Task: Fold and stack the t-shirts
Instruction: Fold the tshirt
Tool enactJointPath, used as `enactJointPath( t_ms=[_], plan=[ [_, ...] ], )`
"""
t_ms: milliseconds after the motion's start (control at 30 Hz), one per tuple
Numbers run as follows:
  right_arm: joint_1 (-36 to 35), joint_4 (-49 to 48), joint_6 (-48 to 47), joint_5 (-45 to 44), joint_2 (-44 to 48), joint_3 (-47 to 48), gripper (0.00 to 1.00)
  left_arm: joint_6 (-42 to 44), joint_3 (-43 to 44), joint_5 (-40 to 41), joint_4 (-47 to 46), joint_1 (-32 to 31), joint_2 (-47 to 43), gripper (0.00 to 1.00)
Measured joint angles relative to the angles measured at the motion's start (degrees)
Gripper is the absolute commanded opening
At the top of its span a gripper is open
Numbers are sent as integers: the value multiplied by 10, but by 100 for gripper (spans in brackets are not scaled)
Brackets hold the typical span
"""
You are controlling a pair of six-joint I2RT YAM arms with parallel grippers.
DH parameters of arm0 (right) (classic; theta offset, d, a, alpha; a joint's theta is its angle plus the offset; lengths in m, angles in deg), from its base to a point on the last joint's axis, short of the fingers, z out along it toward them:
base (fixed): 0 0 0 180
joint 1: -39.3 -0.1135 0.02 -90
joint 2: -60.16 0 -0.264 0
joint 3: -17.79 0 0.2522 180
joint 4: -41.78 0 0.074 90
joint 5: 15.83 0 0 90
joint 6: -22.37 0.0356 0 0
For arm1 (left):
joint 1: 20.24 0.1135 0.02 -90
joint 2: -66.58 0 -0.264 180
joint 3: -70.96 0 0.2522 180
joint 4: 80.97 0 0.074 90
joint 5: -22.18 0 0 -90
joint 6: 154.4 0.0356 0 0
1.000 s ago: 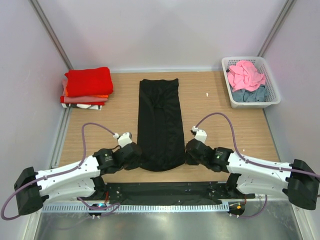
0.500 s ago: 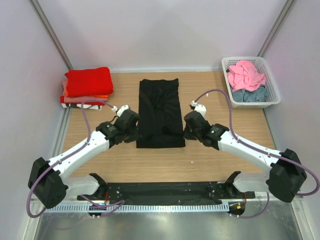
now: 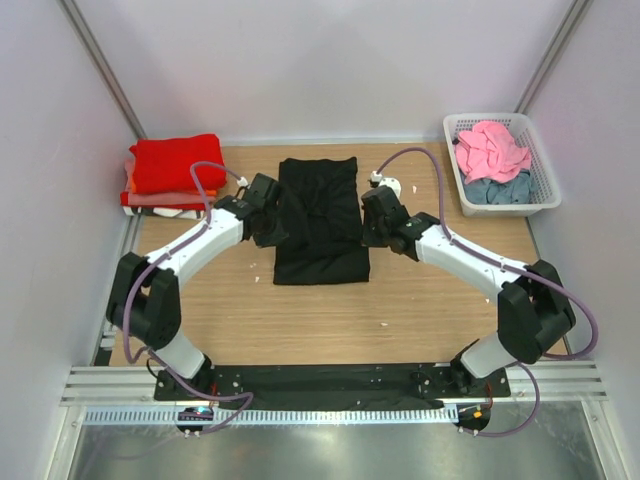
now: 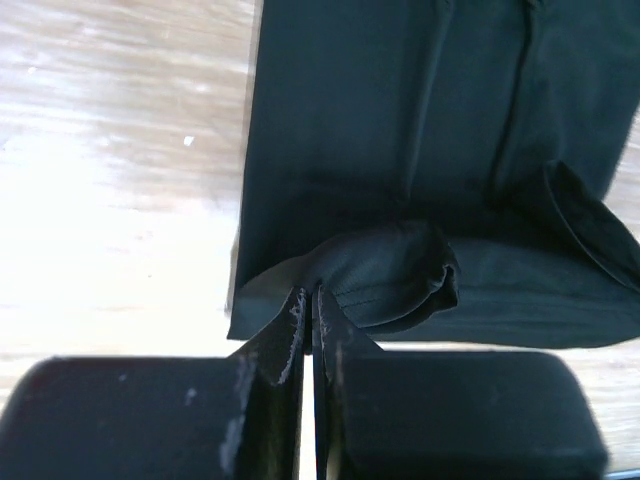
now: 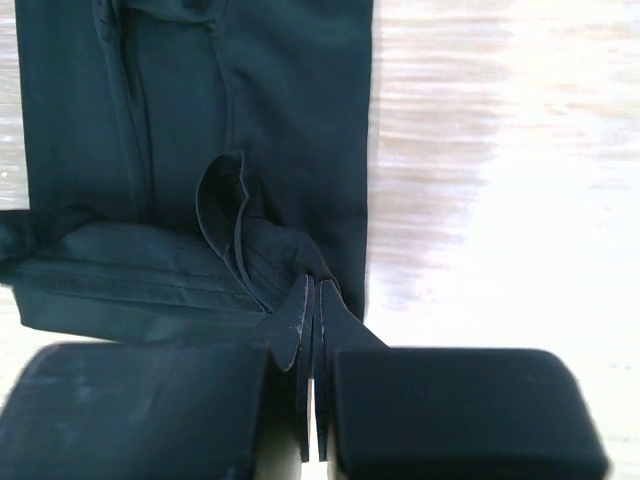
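Midway through the crosswise fold of the black t-shirt point(image 3: 318, 240), laid as a long narrow strip at the middle of the table point(image 3: 430, 300), nearer the far edge than the near one. Near hem raised and doubled back over the lower layer, pinched at its left corner by the left gripper point(image 3: 268, 218) and at its right corner by the right gripper point(image 3: 372, 225). Both pairs of fingertips pressed flat together on a small bunch of cloth, plain from each wrist view. Soft roll of fabric sagging between the two pinches. Next, as a judgement: carry both corners a little farther toward the far edge until the hem lies partway up the shirt, well short of its far end, lower together, release, then shift the packet onto the pile. Needs equal pace from both arms, else a skewed edge, and a low path, to avoid dragging the limp under-layer. Thin matte knit, creasing readily, with a stitched double hem. Smooth, faintly glossy wood-grain top. At the far left corner a squared, thick-edged pile: red t-shirt point(image 3: 178, 163) uppermost, orange t-shirt point(image 3: 205, 192) and white t-shirt point(image 3: 150, 209) edges beneath. At the far right corner a rigid white lattice basket point(image 3: 541, 165) holding a crumpled pink t-shirt point(image 3: 492, 148) and a grey-blue t-shirt point(image 3: 495, 190), not yet folded.
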Motion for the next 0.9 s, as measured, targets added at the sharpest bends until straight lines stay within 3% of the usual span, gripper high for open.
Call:
enactJointPath(
  t_ms=[500,600,667,733,767,833,867,900],
  plan=[
    [38,-64,-78,50,-66,43,1,46,124,-38,2,45,115,0],
    [57,-81,-82,55,-99,44,2,52,158,-40,9,57,165,4],
    [73,-82,-85,58,-133,54,28,60,192,-44,16,67,208,9],
    [88,-80,-89,65,-173,76,55,66,242,-51,33,79,259,27],
    [95,-80,-91,68,-190,90,73,72,266,-53,40,85,282,44],
    [106,-70,-101,75,-221,125,79,80,315,-57,63,95,320,60],
    [111,-67,-105,78,-234,144,80,83,332,-58,73,99,331,72],
    [115,-60,-108,79,-244,164,80,86,347,-58,86,102,336,75]
  ],
)
